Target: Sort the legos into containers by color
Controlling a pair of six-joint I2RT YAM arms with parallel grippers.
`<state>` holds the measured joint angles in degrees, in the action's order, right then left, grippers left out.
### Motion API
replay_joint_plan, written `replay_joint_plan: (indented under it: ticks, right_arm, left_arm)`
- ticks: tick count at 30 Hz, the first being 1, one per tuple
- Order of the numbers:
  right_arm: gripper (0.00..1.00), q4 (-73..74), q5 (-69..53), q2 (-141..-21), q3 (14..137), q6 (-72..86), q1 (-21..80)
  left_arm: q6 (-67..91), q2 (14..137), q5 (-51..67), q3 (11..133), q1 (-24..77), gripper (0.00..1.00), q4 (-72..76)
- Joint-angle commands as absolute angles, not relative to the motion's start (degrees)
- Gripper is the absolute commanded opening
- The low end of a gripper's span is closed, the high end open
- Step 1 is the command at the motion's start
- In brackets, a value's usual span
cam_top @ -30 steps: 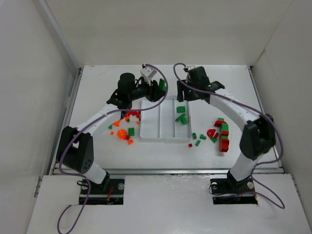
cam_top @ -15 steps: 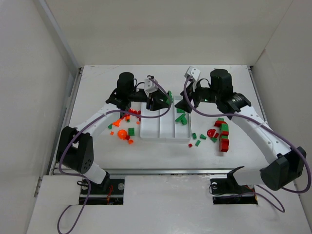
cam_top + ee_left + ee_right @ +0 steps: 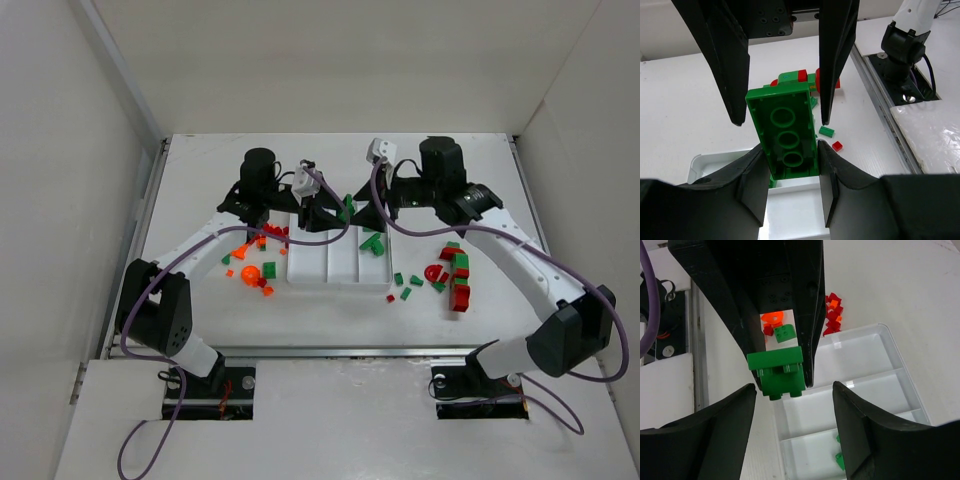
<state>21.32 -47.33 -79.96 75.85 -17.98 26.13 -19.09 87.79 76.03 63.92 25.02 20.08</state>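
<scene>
Green brick (image 3: 785,125) is clamped in the left hand (image 3: 789,157), fingers narrow on its two long sides. Hollow underside with three round tubes faces the left wrist camera. The brick is up in the air over the far end of the white tray (image 3: 300,262), not touching it.

Right hand (image 3: 795,390) is wide, nothing gripped. It meets the left hand head-on, and its two fingers straddle the free end of the brick. One finger stands clearly apart from the brick; the other is just beside its edge, can't tell if it touches.

The tray has three long compartments. A few green pieces (image 3: 372,240) lie in the right one.

Loose legos on the tabletop (image 3: 200,170):
- left of the tray, a red and orange cluster (image 3: 255,265) with a couple of green ones mixed in
- right of the tray, a green and dark red group (image 3: 445,275)
</scene>
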Motion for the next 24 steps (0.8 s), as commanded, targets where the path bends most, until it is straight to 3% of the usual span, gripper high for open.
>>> replay_joint_plan:
  ticks: [1,4,8,14,18,19,20,23,24]
  right_arm:
    - [0.68,19.24,-50.19,-81.38,79.36,-20.12,27.51]
    - [0.66,19.78,-50.19,-82.00,79.37,-20.13,28.12]
    - [0.45,18.72,-48.78,-82.53,79.89,-20.13,28.74]
    - [0.33,19.25,-48.25,-83.06,80.51,-20.13,29.27]
    - [0.18,22.05,-47.72,-83.58,81.04,-20.74,29.27]
    - [0.11,23.19,-47.72,-84.11,81.73,-20.74,29.27]
    - [0.08,23.20,-47.72,-84.11,81.74,-20.74,29.27]
    - [0.00,22.16,-47.20,-83.24,80.87,-20.74,29.27]
    - [0.00,21.54,-47.20,-82.71,80.25,-20.74,29.27]
  left_arm:
    - [-19.42,85.87,79.01,66.53,24.70,0.00,21.45]
    - [-19.42,85.87,79.01,66.53,24.70,0.00,21.45]
    - [-18.90,85.87,79.63,66.53,24.70,0.00,21.97]
    - [-18.28,85.87,79.63,66.53,24.70,0.00,22.50]
    - [-18.28,85.87,79.63,66.53,24.70,0.00,22.50]
    - [-18.28,85.87,79.63,66.53,24.70,0.09,22.50]
    - [-18.28,85.87,79.63,66.53,24.70,0.27,22.50]
    - [-18.28,85.87,80.77,66.01,24.70,0.62,22.50]
    - [-18.28,85.87,80.77,65.48,24.70,0.62,22.50]
